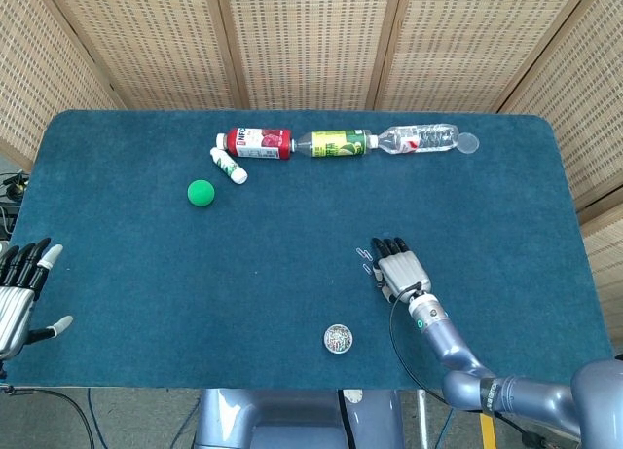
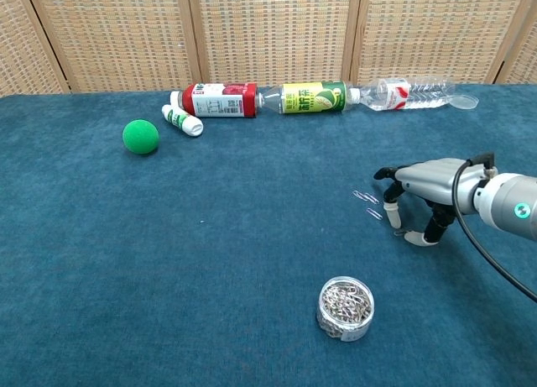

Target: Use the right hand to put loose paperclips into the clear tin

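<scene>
Because the left robot hand (image 1: 19, 293) idles open at the desk's (image 1: 292, 235) far left edge, the right robot hand (image 2: 417, 188) is the nearer one. The loose paperclips (image 2: 367, 199) lie just beside its fingertips (image 2: 395, 220), at nine o'clock from it in the chest view. Its fingers arch apart, tips down, gripping nothing I can see. The clear tin (image 2: 346, 307) sits near, toward seven o'clock.

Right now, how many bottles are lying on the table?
4, all near the far edge: a small white one leftmost, then in a row a red-labelled, a green-yellow and a clear one.
</scene>
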Action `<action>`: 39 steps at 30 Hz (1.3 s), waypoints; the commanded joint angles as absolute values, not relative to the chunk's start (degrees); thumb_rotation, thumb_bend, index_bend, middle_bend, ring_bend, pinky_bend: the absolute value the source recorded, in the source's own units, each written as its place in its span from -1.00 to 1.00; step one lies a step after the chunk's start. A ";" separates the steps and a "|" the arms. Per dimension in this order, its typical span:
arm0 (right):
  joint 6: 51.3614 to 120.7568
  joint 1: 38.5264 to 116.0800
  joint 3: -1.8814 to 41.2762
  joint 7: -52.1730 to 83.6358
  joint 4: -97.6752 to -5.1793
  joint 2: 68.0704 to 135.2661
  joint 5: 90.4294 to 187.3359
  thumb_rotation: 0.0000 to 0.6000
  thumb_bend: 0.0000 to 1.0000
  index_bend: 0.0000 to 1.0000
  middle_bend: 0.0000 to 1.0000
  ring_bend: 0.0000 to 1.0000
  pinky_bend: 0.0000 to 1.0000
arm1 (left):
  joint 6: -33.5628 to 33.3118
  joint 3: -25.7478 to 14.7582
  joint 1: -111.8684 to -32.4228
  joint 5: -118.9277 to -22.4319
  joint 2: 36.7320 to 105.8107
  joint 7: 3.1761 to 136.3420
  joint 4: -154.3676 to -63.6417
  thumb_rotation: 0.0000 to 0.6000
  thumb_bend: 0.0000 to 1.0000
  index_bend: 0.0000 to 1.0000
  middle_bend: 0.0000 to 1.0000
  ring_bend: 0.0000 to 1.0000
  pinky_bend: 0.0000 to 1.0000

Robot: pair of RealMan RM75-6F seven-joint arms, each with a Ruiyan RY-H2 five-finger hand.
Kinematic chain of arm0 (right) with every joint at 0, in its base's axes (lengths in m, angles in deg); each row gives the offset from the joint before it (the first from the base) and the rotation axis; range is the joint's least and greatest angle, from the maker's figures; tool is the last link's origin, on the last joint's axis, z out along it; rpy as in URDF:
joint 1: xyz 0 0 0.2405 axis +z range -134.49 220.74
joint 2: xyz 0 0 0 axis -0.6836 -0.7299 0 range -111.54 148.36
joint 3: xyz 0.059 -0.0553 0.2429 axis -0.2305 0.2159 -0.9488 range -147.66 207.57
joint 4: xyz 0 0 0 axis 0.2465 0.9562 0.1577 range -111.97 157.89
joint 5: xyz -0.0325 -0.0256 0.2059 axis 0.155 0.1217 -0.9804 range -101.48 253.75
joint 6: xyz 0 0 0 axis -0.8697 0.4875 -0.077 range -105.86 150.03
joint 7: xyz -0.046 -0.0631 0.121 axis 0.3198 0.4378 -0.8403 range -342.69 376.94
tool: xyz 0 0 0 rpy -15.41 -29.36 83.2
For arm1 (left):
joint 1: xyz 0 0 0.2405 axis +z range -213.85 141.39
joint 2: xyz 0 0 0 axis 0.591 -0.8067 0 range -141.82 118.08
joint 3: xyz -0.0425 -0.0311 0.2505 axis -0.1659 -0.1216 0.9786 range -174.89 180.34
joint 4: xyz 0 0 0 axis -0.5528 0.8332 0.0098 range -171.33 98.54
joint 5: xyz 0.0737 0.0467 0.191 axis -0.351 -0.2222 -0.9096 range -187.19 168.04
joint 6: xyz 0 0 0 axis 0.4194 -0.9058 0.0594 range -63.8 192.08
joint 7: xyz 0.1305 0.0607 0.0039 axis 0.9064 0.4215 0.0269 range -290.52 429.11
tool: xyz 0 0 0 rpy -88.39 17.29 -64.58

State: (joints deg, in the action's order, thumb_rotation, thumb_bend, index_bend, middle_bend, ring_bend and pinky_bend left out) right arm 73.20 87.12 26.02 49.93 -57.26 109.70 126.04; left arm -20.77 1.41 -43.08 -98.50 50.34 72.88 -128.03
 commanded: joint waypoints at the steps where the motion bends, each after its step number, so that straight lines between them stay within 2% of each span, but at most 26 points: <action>1: 73.15 87.08 26.07 49.93 -57.23 109.67 125.99 1.00 -0.29 -0.01 -1.00 -1.00 -1.00 | -20.79 1.42 -43.06 -98.51 50.34 72.88 -128.06 1.00 -1.00 -1.00 -1.00 -1.00 -1.00; 26: 72.68 86.40 26.25 48.46 -53.86 111.65 128.15 1.00 -0.29 0.19 -1.00 -1.00 -1.00 | -20.70 1.32 -43.13 -98.36 50.26 72.50 -128.00 1.00 -1.00 -1.00 -1.00 -1.00 -1.00; 31: 72.55 86.12 26.32 47.78 -53.68 111.72 129.10 1.00 -0.14 0.31 -1.00 -1.00 -1.00 | -20.81 1.34 -43.13 -98.50 50.33 72.60 -127.98 1.00 -1.00 -1.00 -1.00 -1.00 -1.00; 39: 72.88 85.59 26.23 46.43 -52.77 112.19 130.81 1.00 -0.13 0.33 -1.00 -1.00 -1.00 | -20.86 1.37 -43.12 -98.57 50.43 72.69 -127.91 1.00 -1.00 -1.00 -1.00 -1.00 -1.00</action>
State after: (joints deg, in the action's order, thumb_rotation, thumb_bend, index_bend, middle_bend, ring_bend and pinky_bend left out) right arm 72.77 85.70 26.24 46.60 -52.88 112.11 130.62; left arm -20.86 1.37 -43.12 -98.57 50.43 72.69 -127.91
